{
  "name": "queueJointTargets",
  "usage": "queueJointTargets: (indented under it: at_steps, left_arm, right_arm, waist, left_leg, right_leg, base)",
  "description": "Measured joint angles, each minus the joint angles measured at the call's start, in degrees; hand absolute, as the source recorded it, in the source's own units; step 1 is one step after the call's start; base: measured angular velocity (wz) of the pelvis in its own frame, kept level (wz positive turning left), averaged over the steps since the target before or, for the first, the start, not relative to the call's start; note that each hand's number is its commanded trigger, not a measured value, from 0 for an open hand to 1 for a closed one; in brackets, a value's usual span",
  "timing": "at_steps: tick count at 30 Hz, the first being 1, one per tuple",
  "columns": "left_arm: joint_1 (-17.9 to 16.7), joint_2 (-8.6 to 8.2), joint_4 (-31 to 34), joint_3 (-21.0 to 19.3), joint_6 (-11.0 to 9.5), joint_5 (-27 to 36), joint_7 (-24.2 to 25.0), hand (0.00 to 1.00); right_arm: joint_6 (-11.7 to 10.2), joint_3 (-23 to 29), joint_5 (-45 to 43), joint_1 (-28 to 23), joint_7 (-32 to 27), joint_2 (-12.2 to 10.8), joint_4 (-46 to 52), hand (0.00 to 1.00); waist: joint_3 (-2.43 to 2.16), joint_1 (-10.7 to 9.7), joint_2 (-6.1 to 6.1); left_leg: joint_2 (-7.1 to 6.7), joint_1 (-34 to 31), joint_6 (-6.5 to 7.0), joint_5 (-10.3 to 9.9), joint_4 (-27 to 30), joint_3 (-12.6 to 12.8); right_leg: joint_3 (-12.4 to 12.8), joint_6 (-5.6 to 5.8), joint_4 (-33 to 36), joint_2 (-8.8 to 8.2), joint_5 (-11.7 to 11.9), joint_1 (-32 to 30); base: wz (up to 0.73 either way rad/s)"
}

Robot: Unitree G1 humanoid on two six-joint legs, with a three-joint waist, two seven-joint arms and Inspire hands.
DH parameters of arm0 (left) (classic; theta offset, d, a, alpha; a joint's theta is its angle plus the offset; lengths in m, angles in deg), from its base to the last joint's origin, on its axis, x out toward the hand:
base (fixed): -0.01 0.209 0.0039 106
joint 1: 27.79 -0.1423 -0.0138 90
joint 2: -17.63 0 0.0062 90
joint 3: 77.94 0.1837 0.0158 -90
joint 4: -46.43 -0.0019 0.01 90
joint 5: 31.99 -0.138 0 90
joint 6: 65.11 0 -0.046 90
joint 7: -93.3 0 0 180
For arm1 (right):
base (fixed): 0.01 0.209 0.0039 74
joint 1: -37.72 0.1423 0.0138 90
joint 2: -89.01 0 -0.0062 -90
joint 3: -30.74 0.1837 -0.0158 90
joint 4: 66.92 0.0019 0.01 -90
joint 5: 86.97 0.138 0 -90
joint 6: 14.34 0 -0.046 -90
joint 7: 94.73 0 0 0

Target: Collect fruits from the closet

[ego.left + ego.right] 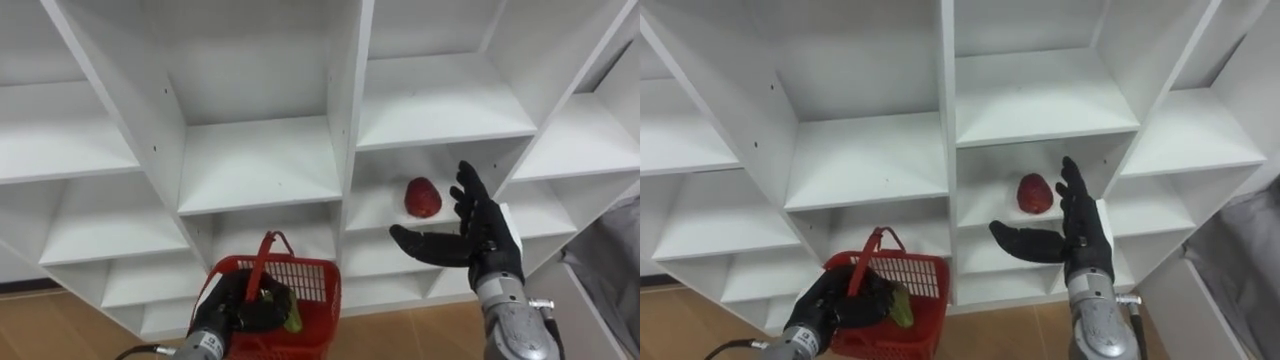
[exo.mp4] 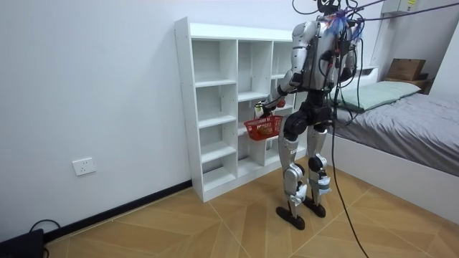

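The red fruit (image 1: 422, 197) sits on a shelf (image 1: 375, 212) right of centre, just left of the open, spread right hand (image 1: 480, 232). At lower left, the left hand (image 1: 238, 306) grips a red basket (image 1: 316, 276) holding something green (image 1: 293, 318).

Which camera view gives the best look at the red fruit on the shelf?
The right eye view: the red fruit sits whole on its shelf near the picture's middle, just left of the open right robot hand. The left eye view shows it almost as well. In the room view it is too small to tell.
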Motion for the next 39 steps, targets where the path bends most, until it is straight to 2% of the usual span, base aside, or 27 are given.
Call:
queueJointTargets:
  at_steps: [5,12,17,21,24,25,29,34,36,39]
  left_arm:
    - [0.0,0.07,0.0,-0.1,0.0,-0.3,0.8,1.00]
    - [-0.7,0.06,0.7,-2.2,0.0,-1.2,0.8,1.00]
    - [-1.0,0.29,1.2,-2.7,0.0,-1.5,1.2,1.00]
    - [-1.4,0.29,1.2,-3.3,0.0,-5.3,2.0,1.00]
    - [-1.9,0.29,1.2,-4.5,0.0,-5.6,2.1,1.00]
    - [-2.3,0.28,1.2,-5.2,0.0,-5.6,2.2,1.00]
    - [-2.4,0.28,0.9,-6.1,0.0,-5.5,2.6,1.00]
    - [-2.4,0.28,0.6,-6.7,0.0,-5.5,3.2,1.00]
    - [-2.3,0.33,0.1,-6.7,0.0,-5.4,3.3,1.00]
    - [-2.1,0.48,-0.1,-6.7,0.0,-5.5,3.8,1.00]
  right_arm:
    - [0.0,0.1,0.4,0.1,-0.5,0.4,-0.6,0.00]
    - [0.1,1.2,0.3,0.1,-0.5,1.7,-3.9,0.00]
    - [0.1,2.4,0.8,1.0,-1.0,1.7,-4.9,0.00]
    - [0.0,2.6,0.8,4.1,-1.2,1.8,-10.2,0.00]
    - [0.0,2.6,0.7,6.2,-1.1,1.9,-13.4,0.00]
    - [0.0,2.9,0.9,6.8,-1.1,2.0,-14.1,0.00]
    - [-0.1,3.1,2.1,10.5,-1.3,2.9,-19.1,0.00]
    - [-0.2,4.9,3.0,14.4,-2.9,3.1,-23.5,0.00]
    - [-0.2,5.0,3.0,17.4,-4.0,4.1,-28.0,0.00]
    - [-0.3,5.1,2.9,20.8,-5.2,4.3,-32.3,0.00]
  waist:
    - [0.02,0.1,-0.01]
    - [0.42,1.0,-0.67]
    - [0.36,1.6,-0.78]
    - [0.24,1.7,-1.08]
    - [0.17,1.9,-1.30]
    - [-0.02,2.1,-1.54]
    - [-0.08,3.6,-2.28]
    - [0.06,4.3,-2.56]
    - [0.13,4.7,-2.61]
    - [0.39,4.6,-2.61]
  left_leg:
    - [-0.07,0.1,0.00,0.0,0.0,-0.2]
    - [-0.17,0.4,0.02,0.0,0.1,-0.6]
    - [-0.20,-0.7,0.07,0.0,0.5,-1.0]
    - [-0.20,-1.5,0.07,0.0,1.1,-1.9]
    - [-0.19,-2.1,0.07,0.0,1.2,-2.4]
    - [-0.20,-2.8,0.06,0.0,1.4,-2.6]
    - [-0.14,-4.8,0.06,0.0,2.5,-2.8]
    - [-0.26,-8.9,0.09,0.0,4.7,-5.0]
    - [-0.25,-10.9,0.10,0.0,5.8,-5.8]
    - [-0.20,-13.8,0.10,0.0,7.5,-6.8]
  right_leg:
    - [-0.1,0.01,0.0,-0.05,0.0,0.2]
    - [-0.7,0.09,0.0,-0.24,-0.2,0.7]
    - [-1.5,0.11,0.1,-0.42,-0.2,0.0]
    - [-2.7,0.09,0.2,-0.51,-0.2,-0.2]
    - [-3.3,0.07,0.2,-0.51,-0.2,-0.4]
    - [-3.4,0.00,0.4,-0.51,-0.3,-1.0]
    - [-3.5,-0.07,1.3,-0.54,-0.3,-3.0]
    - [-6.8,-0.08,2.6,-1.38,-0.3,-5.6]
    - [-7.3,-0.09,3.3,-1.43,-0.3,-7.2]
    - [-8.2,-0.41,3.3,-1.36,-0.1,-8.8]
  base:
    - [0.00]
    - [0.03]
    - [0.06]
    - [0.12]
    - [0.10]
    - [0.07]
    - [0.02]
    - [0.24]
    - [0.18]
    - [0.18]
